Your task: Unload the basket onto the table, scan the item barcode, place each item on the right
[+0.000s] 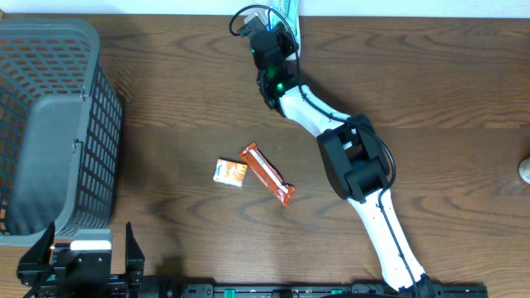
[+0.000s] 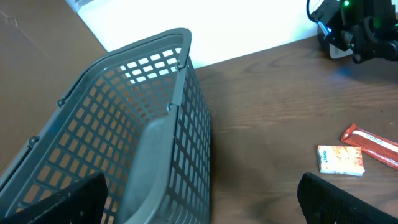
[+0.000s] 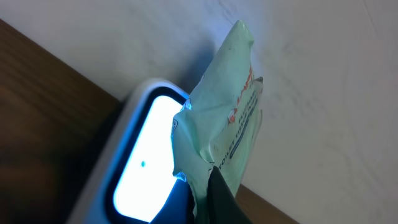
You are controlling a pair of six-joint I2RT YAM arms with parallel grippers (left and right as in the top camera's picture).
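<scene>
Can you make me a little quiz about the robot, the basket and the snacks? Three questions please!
1. True or false: the right gripper holds a pale green packet by the lit scanner window.
2. How many snacks lie on the table between the basket and the right arm? A) one B) two C) four
3. Fill in: the left gripper is ____.

Key: 1 true; 2 B, a small orange packet and an orange bar wrapper; 3 open.
</scene>
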